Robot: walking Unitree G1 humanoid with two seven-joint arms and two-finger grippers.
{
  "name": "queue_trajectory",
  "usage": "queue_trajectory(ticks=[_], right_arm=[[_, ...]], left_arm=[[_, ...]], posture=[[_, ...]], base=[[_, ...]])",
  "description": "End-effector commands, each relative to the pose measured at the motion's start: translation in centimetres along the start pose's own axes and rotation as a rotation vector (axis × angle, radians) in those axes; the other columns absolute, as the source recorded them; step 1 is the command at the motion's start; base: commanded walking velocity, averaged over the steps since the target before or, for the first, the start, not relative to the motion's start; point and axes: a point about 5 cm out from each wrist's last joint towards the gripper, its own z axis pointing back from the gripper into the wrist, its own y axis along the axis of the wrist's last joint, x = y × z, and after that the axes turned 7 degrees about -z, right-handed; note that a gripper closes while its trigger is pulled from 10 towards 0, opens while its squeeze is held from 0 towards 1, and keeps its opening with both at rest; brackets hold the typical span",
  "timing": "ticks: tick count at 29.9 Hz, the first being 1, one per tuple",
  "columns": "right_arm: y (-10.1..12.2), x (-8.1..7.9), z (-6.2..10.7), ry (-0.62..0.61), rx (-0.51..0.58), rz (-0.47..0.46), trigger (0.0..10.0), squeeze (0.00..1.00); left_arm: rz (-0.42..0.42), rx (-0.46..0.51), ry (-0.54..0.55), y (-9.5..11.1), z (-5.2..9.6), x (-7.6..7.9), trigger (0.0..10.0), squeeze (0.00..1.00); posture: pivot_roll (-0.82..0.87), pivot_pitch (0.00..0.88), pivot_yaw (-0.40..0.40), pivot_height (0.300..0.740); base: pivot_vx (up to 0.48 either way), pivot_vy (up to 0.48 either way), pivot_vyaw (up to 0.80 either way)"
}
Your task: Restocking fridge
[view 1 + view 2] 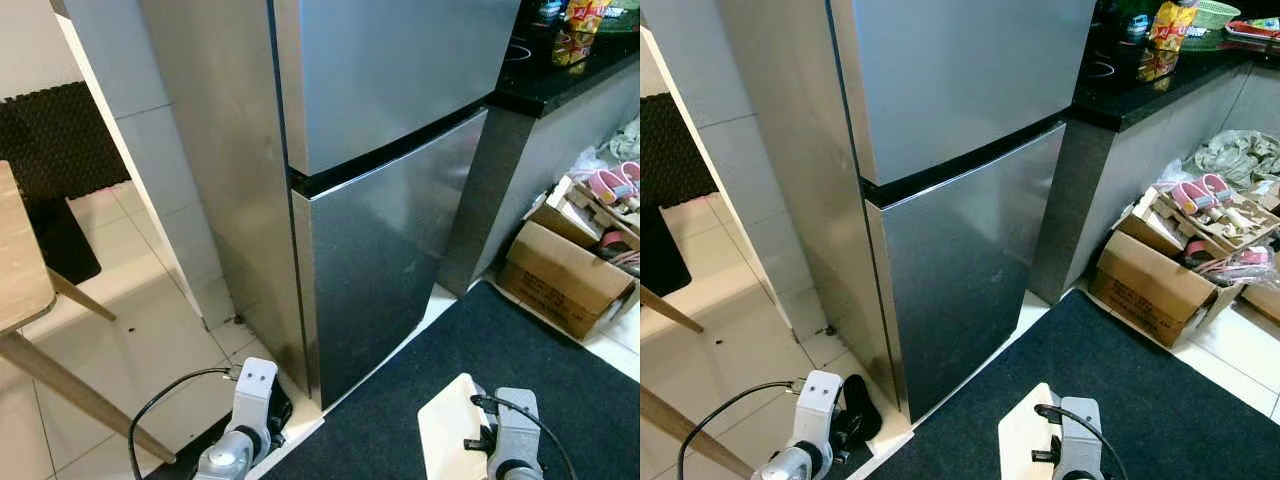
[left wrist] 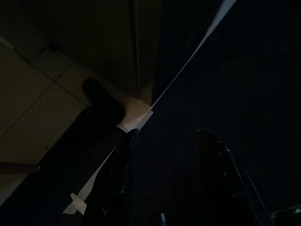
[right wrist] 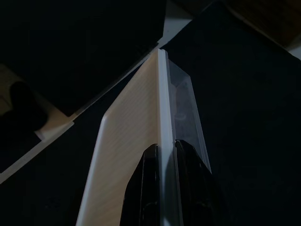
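Observation:
The tall steel fridge [image 1: 390,250] stands straight ahead with both its upper and lower doors closed. My right gripper [image 3: 165,147] hangs low over the dark mat and is shut on the thin edge of a flat cream container [image 3: 131,132] with a clear plastic side. That container [image 1: 450,425] shows at the bottom of the head views, beside my right wrist. The left gripper [image 2: 167,136] hangs open and holds nothing, above the mat's edge near the fridge's front corner. The left arm [image 1: 245,420] is low at the fridge's left corner.
A dark mat [image 1: 520,360] covers the floor before the fridge. An open cardboard box [image 1: 565,275] of slippers sits on the right under a black counter [image 1: 560,85] with snack packets. A wooden table [image 1: 20,260] stands left. A black slipper [image 1: 855,410] lies by the fridge base.

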Motion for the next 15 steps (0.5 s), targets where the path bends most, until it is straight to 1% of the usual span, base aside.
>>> queue_trajectory(ticks=[1, 15], right_arm=[[0.28, 0.03, -0.04, 0.000, 0.013, -0.009, 10.0, 0.00], [0.08, -0.08, 0.00, 0.005, 0.009, -0.011, 10.0, 0.00]], left_arm=[[0.016, 0.013, 0.006, 0.05, 0.03, 0.05, 10.0, 0.00], [0.015, 0.020, -0.002, 0.11, 0.03, 0.16, 10.0, 0.00]], posture=[[-0.05, 0.011, 0.009, 0.740], [-0.04, 0.002, 0.009, 0.740]], base=[[0.251, 0.000, 0.00], [0.249, 0.000, 0.00]])
